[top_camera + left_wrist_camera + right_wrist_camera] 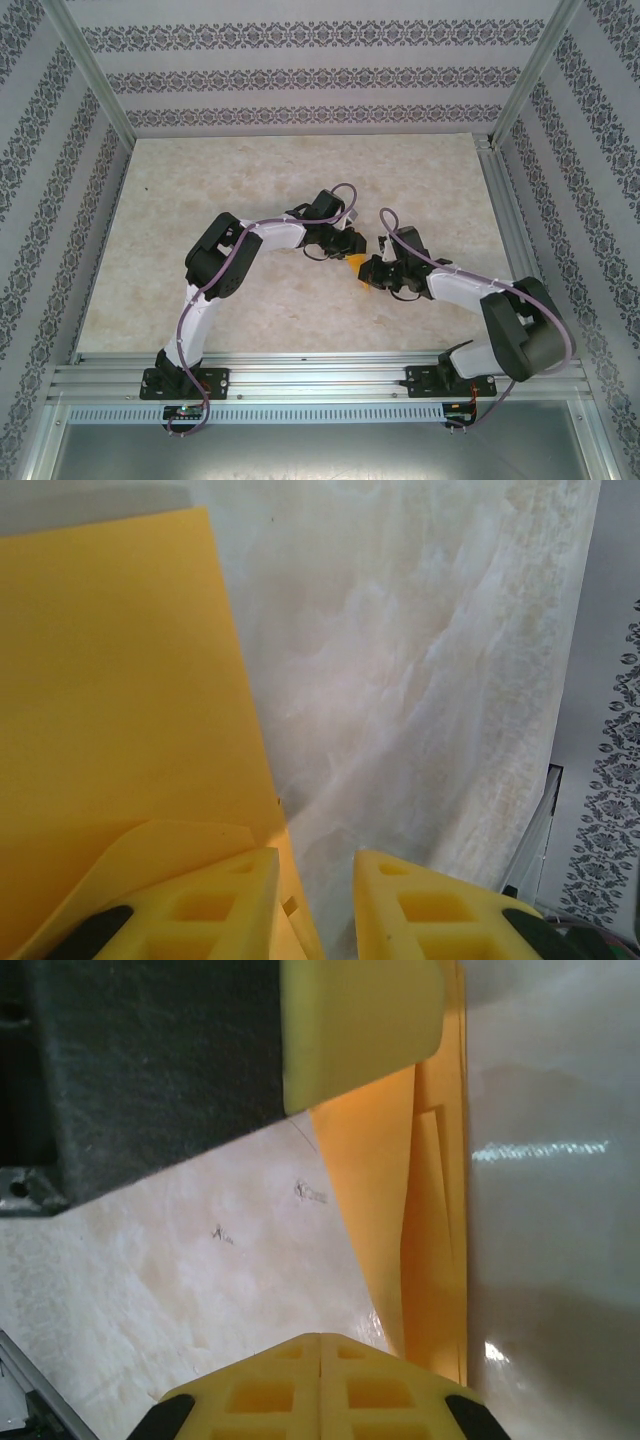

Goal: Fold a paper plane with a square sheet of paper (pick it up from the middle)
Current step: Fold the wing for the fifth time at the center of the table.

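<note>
Thin, matte orange-yellow sheet of paper (356, 266), creased into layered flaps with crisp straight edges, sits near the middle of the glossy marble-look table (250, 170). The left gripper (315, 860) is partly open, its ribbed yellow fingers parted over bare tabletop and a flap overlapping one finger. The right gripper (320, 1345) is clenched, with paper just beside it. Both wrists crowd the sheet, and wide tabletop stretches toward the far edge

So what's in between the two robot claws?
The partly folded orange-yellow paper lies on the table between the left claw and the right claw. The top view shows this.
</note>
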### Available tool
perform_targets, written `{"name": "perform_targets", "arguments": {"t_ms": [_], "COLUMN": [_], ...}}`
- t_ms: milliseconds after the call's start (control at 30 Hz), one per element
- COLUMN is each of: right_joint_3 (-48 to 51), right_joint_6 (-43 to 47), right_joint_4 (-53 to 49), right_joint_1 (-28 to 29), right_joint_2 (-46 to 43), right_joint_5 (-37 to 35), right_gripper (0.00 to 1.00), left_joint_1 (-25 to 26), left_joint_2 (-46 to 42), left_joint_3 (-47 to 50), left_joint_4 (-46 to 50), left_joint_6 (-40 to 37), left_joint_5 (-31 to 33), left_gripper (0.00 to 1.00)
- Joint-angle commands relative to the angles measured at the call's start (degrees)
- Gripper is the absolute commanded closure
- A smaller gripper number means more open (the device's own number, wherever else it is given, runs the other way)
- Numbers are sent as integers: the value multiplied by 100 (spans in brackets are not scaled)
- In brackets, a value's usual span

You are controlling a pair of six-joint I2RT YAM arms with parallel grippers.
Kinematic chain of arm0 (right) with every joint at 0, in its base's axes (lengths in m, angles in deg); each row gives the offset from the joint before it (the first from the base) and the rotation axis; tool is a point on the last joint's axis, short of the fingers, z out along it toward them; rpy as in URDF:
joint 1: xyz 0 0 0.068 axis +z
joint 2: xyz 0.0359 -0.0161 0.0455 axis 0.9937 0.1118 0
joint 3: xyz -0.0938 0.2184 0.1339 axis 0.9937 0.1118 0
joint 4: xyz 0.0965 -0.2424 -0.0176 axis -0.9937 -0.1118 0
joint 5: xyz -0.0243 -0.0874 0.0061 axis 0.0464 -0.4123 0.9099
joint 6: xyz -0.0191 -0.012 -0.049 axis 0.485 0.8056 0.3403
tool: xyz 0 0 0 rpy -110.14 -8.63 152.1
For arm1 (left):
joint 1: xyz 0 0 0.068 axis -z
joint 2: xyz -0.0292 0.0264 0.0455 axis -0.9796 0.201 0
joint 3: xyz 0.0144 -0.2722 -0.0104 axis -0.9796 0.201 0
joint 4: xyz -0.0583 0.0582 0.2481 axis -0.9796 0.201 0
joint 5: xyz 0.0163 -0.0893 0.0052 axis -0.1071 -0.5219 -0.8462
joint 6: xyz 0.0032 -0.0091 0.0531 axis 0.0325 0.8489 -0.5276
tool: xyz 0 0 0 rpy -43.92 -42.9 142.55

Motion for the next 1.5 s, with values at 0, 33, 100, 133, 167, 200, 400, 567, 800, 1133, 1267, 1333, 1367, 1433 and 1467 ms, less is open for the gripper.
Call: {"name": "perform_targets", "arguments": {"t_ms": [0, 33, 100, 133, 167, 200, 400, 567, 800, 1133, 1267, 1333, 1367, 1433, 1467], "right_joint_3": [-162, -178, -169, -139, -136, -125, 240, 350, 338, 270, 257, 251, 242, 241, 242], "right_joint_6": [1, 11, 66, 81, 160, 230, 140, 149, 131, 85, 59, 55, 55, 58, 52], "right_joint_4": [522, 531, 474, 412, 257, 150, 358, 263, 329, 363, 388, 388, 374, 367, 362], "right_joint_1": [-67, -81, -87, -96, -112, -128, -209, -226, -244, -241, -239, -239, -244, -236, -242], "right_joint_2": [457, 579, 715, 753, 831, 902, 1130, 1062, 1088, 1088, 1097, 1091, 1088, 1079, 1079], "right_joint_5": [116, 98, 21, -116, -244, -269, -123, -101, -102, -43, -53, -53, -52, -60, -60], "right_gripper": [94, 94, 94, 94, 96, 96, 100, 100, 100, 100, 100, 100, 100, 100, 100], "left_joint_1": [37, 37, 38, 42, 33, 29, -66, -261, -442, -228, 65, 146, 169, 187, 187], "left_joint_2": [168, 162, 160, 160, 160, 145, 28, 166, -188, -1249, -1270, -1230, -1229, -1198, -1150], "left_joint_3": [-112, -109, -129, -128, -133, -134, -205, -211, 27, 981, 1374, 1589, 1714, 1866, 1899], "left_joint_4": [195, 213, 227, 238, 238, 227, 227, 92, -850, -1534, -1673, -1818, -1921, -2134, -2225], "left_joint_6": [-178, -185, -210, -222, -232, -256, -469, -734, -414, -90, 20, 149, 212, 342, 386], "left_joint_5": [129, 131, 126, 128, 118, 125, 103, 139, -511, -585, -521, -422, -318, -243, -259], "left_gripper": [72, 72, 72, 72, 72, 72, 71, 71, 65, 61, 67, 72, 75, 76, 78]}}
